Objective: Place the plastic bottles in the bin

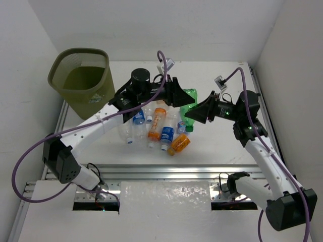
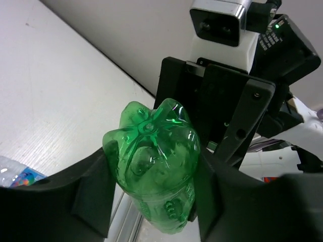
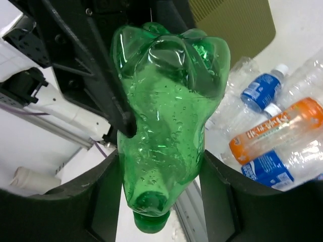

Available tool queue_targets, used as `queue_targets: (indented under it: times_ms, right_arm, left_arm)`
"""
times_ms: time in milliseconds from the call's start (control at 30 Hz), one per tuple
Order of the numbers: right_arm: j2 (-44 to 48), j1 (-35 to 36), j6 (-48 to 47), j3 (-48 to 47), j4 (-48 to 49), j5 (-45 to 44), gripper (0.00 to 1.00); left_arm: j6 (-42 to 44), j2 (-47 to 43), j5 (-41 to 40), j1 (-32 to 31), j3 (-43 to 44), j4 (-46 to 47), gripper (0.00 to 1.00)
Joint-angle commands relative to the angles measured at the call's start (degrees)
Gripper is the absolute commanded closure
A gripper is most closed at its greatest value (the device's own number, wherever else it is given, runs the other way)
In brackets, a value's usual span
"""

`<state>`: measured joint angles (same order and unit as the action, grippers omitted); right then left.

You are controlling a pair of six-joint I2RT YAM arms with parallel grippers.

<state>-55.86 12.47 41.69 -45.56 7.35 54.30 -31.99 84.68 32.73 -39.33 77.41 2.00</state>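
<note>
Over the counter (image 1: pixel 217 146): left jaws and right jaws both pinching the green bottle (image 1: pixel 190 97), base and neck ends. Other bottles (image 1: pixel 157 128) piled beside it; bin (image 1: pixel 95 95) far-left corner.

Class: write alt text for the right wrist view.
A green bottle is clamped in the right gripper, and the left gripper grips it too. Behind lie an orange bottle and blue-labelled bottles on the table, the olive bin beyond.

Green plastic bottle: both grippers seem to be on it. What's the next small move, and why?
Probably open the right gripper. The green plastic bottle sits clamped in both the left gripper and the right one, and the tall olive-green bin stands on the left arm's side.
</note>
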Motion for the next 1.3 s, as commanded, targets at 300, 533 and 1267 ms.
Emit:
queue_targets:
  times_ms: [300, 533, 1267]
  right_arm:
    - [2.9, 0.5, -8.5, -5.9, -27.0, -33.4, 0.01]
    - [2.4, 0.5, -6.9, -2.0, -28.7, -40.1, 0.01]
    - [-17.7, 28.9, 8.4, -1.6, -24.8, -78.0, 0.01]
  left_arm:
    - [2.3, -6.9, -55.0, 8.8, 25.0, -35.3, 1.0]
    - [3.5, -2.6, -63.7, 40.4, 37.4, -47.5, 1.0]
    - [7.9, -14.3, -48.6, 49.1, 11.9, -35.2, 0.0]
